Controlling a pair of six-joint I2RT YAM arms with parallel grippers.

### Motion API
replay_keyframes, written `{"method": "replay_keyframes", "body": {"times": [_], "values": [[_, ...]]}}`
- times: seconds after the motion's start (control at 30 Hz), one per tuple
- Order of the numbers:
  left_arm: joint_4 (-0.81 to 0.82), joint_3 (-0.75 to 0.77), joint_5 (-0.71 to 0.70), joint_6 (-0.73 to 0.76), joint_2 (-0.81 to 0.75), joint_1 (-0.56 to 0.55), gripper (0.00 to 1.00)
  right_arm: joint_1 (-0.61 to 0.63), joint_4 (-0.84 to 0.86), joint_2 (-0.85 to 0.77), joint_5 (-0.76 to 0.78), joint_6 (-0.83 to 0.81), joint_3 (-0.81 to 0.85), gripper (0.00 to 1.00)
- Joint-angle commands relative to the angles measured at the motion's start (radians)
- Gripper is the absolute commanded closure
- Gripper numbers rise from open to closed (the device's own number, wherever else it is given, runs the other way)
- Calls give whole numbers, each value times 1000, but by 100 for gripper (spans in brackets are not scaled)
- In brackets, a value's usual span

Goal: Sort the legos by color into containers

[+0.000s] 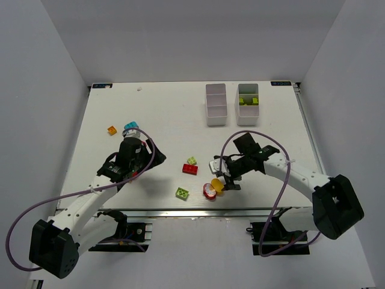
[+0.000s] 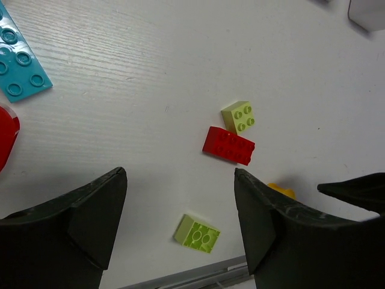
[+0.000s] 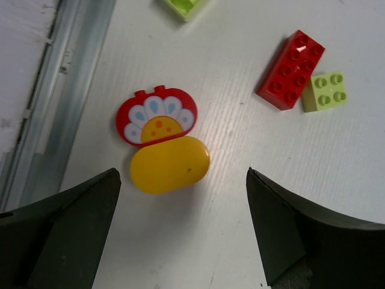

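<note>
**Legos, loose on the table (image 1: 156, 108): seven counted from above.**
- Red brick (image 1: 190, 169), one, near table centre.
- Small lime brick (image 1: 192, 161), one, touching the red brick at its 12 o'clock.
- Lime brick (image 1: 181, 192), one, at 7 o'clock of the red brick, near the front edge.
- Red flower-printed piece (image 3: 156, 117), one, and yellow oval piece (image 3: 170, 164), one. They touch each other, at 4 o'clock of the red brick.
- Orange brick (image 1: 112, 130), one, and cyan plate (image 1: 130, 127), one, side by side at 10 o'clock of the table.

**Containers: two white bins, at 1 o'clock of the table.**
- Left bin (image 1: 216, 122).
- Right bin (image 1: 248, 123), holding lime pieces in its middle compartment. Their number is too small to count.

**Grippers**
- Left gripper (image 2: 180, 174): fingers apart, holding nothing, just below the cyan plate.
- Right gripper (image 3: 183, 174): fingers spread wide, holding nothing, over the yellow oval piece.

**Partly seen**
- Left wrist view: a red piece (image 2: 6, 141) is cut off by the frame edge and cannot be identified. A finger hides most of the yellow oval piece.
</note>
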Motion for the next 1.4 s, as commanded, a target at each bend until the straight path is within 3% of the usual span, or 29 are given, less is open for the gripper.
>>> {"method": "replay_keyframes", "body": {"times": [0.0,0.33,0.57,0.97,1.23,1.33,1.37], "values": [[22,-14,12,-12,-22,5,19,16,148,30,62,101,-11,11],[45,-9,16,-18,-7,5,18,62,2,91,33,-30,19,11],[69,-15,21,-29,-2,5,18,82,86,109,81,16,-19,11],[209,-58,176,-112,0,5,18,94,126,166,121,6,-41,13],[336,-103,289,-158,13,5,17,105,143,163,105,16,-62,27],[394,-124,332,-172,38,5,17,108,138,168,98,12,-59,37],[425,-130,363,-184,44,5,17,108,120,166,92,6,-53,47]]}}
